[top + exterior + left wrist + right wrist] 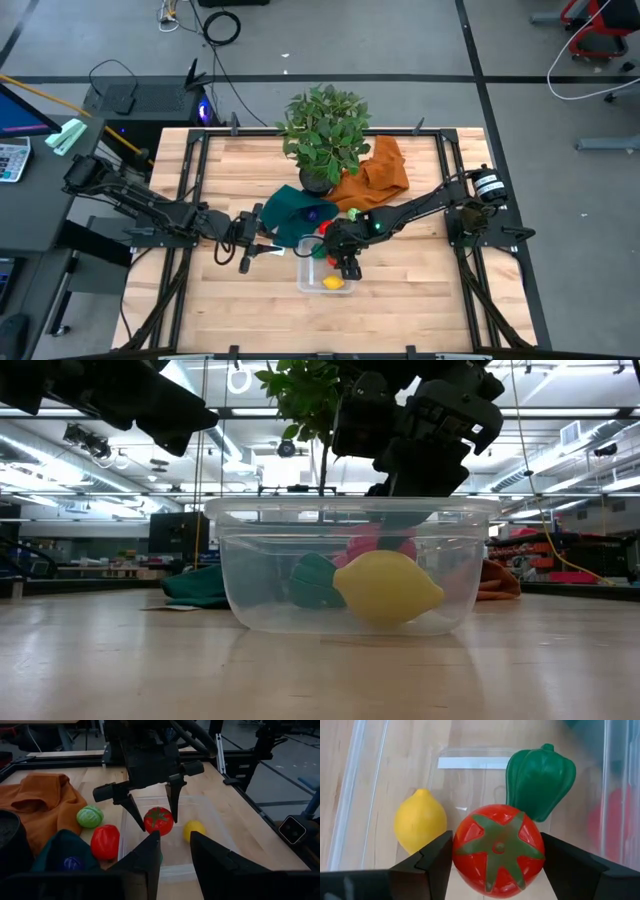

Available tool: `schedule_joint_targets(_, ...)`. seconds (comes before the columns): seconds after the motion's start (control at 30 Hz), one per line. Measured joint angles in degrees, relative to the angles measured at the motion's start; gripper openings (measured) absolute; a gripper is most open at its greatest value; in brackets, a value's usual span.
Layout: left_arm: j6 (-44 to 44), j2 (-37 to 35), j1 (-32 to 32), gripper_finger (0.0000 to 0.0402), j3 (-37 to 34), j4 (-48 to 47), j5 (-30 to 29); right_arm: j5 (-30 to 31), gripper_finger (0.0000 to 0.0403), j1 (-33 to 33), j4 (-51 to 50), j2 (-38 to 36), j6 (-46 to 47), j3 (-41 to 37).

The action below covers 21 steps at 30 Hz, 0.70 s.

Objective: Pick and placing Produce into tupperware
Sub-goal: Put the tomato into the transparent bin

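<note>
Grey floor (420, 40), loose cables (222, 26), ceiling strip lights (60, 455)

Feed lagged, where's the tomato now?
The tomato sits between the right end effector fingers, over the tupperware holding a lemon and green pepper.

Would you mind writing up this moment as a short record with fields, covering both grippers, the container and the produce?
right gripper: above the tupperware, fingers either side of the tomato, apparently holding it
left gripper: open, empty, beside the tupperware, waiting
in tupperware: lemon, green pepper
outside tupperware: red pepper, light green produce, dark blue item on the green cloth
also on table: orange cloth, potted plant
progress: two items placed, tomato not yet released
</note>
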Motion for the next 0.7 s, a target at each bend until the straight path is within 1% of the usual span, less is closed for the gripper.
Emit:
schedule_joint_targets(0.2, 0.0, 0.0, 0.0, 0.0116, 0.0, 0.0, 0.0, -0.9, 0.0240, 0.0, 0.0, 0.0, 0.0, 0.0)
schedule_joint_targets(0.5, 0.0, 0.0, 0.0, 0.0115, 0.0, -0.1, 0.0, -1.1, 0.0260, 0.0, 0.5, 0.0, -0.1, 0.0)
schedule_joint_targets(0.7, 0.0, 0.0, 0.0, 0.0113, 0.0, -0.9, 0.0, -1.2, 0.0259, 0.0, 0.5, 0.0, -0.4, 0.0)
